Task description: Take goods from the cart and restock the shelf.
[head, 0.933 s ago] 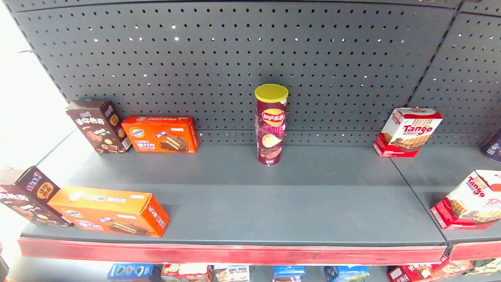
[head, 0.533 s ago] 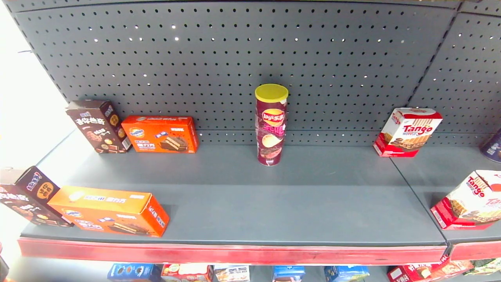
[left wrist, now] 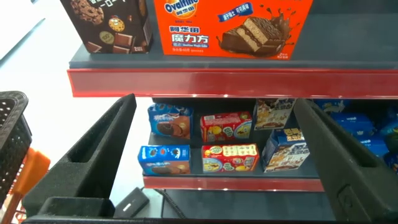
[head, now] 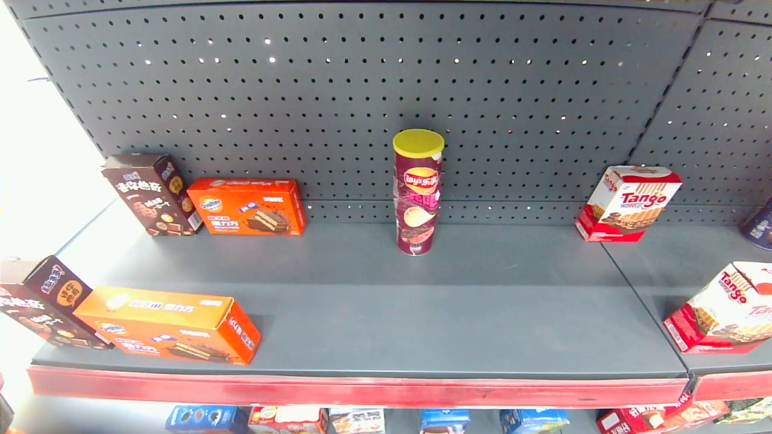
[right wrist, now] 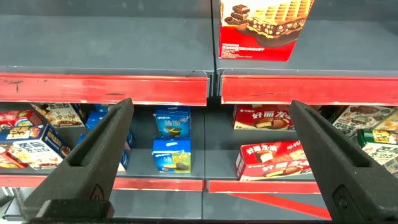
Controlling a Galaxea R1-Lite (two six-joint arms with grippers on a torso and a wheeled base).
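Note:
A grey shelf point(head: 386, 325) with a red front edge carries the goods. A maroon chip can point(head: 418, 193) with a yellow lid stands upright at the back middle. My left gripper point(left wrist: 214, 102) is open and holds nothing; it hangs below and in front of the shelf's red edge point(left wrist: 230, 84), under an orange wafer box point(left wrist: 233, 28) and a brown cookie box point(left wrist: 106, 25). My right gripper point(right wrist: 211, 104) is also open and holds nothing, level with the red edge point(right wrist: 102, 90) near a red-and-white wafer box point(right wrist: 264, 28).
Orange boxes point(head: 169, 324) and brown boxes point(head: 151, 193) fill the shelf's left side; red-and-white boxes point(head: 627, 202) sit at the right. The lower shelf holds several small boxes point(left wrist: 227, 127). A black mesh basket point(left wrist: 11, 146) stands off to one side of the left gripper.

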